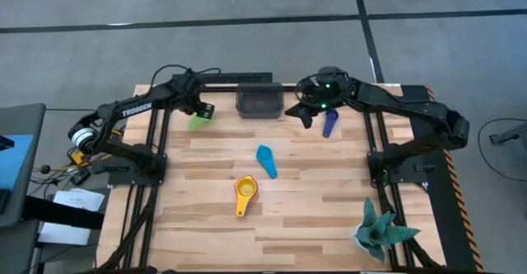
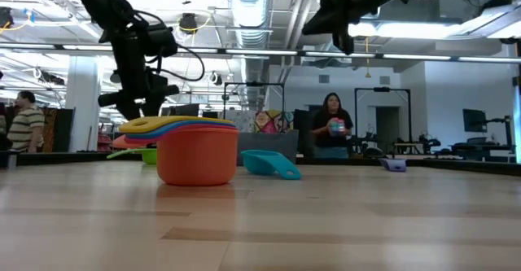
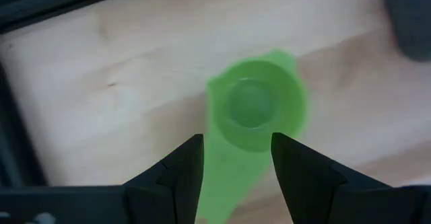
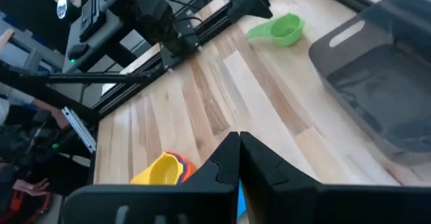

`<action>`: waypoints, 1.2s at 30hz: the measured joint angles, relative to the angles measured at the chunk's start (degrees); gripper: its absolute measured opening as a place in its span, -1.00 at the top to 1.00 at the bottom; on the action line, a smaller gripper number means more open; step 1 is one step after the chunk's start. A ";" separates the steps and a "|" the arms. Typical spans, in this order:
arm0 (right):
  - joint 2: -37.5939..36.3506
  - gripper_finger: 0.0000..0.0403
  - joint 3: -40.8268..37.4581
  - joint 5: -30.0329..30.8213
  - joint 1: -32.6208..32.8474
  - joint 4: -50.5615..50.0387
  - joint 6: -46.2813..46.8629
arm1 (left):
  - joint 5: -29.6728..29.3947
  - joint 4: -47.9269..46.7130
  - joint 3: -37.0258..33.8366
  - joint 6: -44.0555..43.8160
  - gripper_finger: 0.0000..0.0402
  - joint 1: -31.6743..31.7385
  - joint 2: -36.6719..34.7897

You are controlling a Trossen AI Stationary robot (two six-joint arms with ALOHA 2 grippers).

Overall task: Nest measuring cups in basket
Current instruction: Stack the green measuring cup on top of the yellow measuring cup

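My left end effector hovers over the table with its two dark fingers spread, and a small green plastic measuring cup lies just ahead of and below the fingertips, its flat handle running back between them; nothing is pinched yet. I judge the step in hand to be the pick-up of this green cup, and the next move calls for lowering onto the handle, pressing the fingers together, then carrying the cup across to the small dark grey rectangular basket with see-through sides, which sits near this end effector, between it and my right one, and looks empty. My right end effector hangs just beside the basket's other end, fingers pressed almost together and holding nothing that I can see; a royal blue plastic measuring cup lies on the table just beside it. Counting cups: one green, one royal blue, one light blue plastic cup lying alone well apart from both end effectors, and one nested stack with a yellow cup on top and an orange cup outermost, red showing between them. One basket. One teal spiky plant-like object stands far from everything.
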 joint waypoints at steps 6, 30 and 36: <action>2.57 0.72 0.00 -1.47 0.27 0.68 1.39 | -1.05 4.70 -1.77 0.89 0.19 1.82 0.72; 2.29 0.64 0.00 -0.41 0.74 1.91 6.17 | 0.44 9.12 -2.38 -0.36 0.90 2.78 9.83; 2.29 0.64 0.00 1.51 1.50 1.90 6.35 | 0.43 9.68 -2.36 -2.45 0.90 2.76 9.77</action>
